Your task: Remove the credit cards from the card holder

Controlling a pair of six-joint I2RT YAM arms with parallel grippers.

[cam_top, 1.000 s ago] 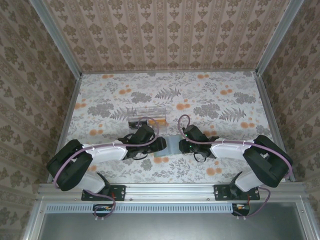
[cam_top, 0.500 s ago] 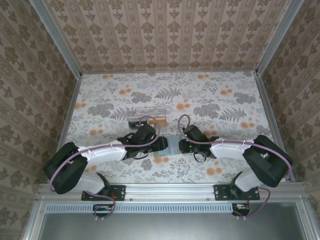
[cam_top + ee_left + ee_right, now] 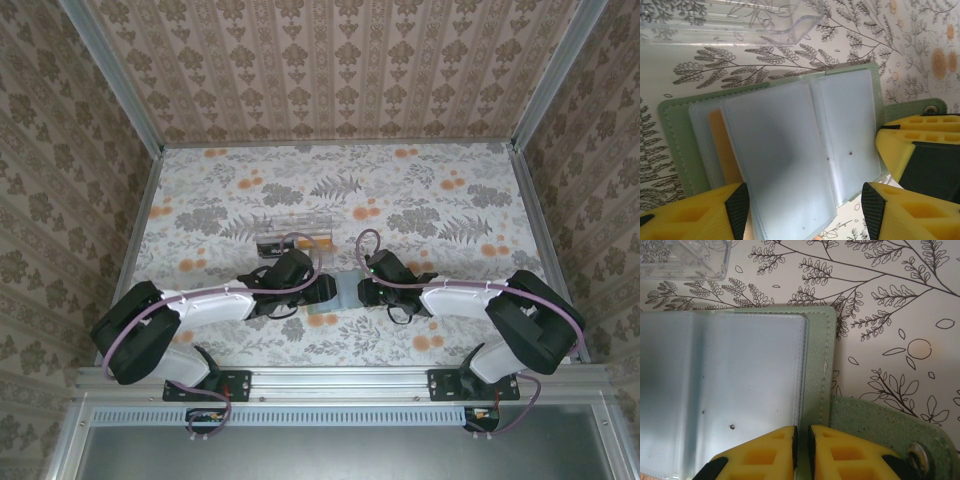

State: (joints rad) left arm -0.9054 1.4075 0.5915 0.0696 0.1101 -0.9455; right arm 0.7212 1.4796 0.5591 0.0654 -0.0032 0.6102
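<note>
Top, pose: left arm (image 3: 200, 303) and right arm (image 3: 465, 297) lie low, wrists turned inward, facing each other.
Top, card holder (image 3: 345, 291): open on the table (image 3: 450, 190) by the middle of its near edge, between left gripper (image 3: 322, 290) and right gripper (image 3: 361, 292).
Left wrist, grip: released, jaws wide, straddling the clear sleeves (image 3: 790, 150).
Right wrist, grip: clenched on the card holder's green edge.

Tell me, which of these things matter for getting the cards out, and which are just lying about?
Part of the job: card holder, lying open; orange card tucked inside it; left gripper, open over it; right gripper, pinching the holder's cover.
Just lying about: clear plastic box; floral table cover.
</note>
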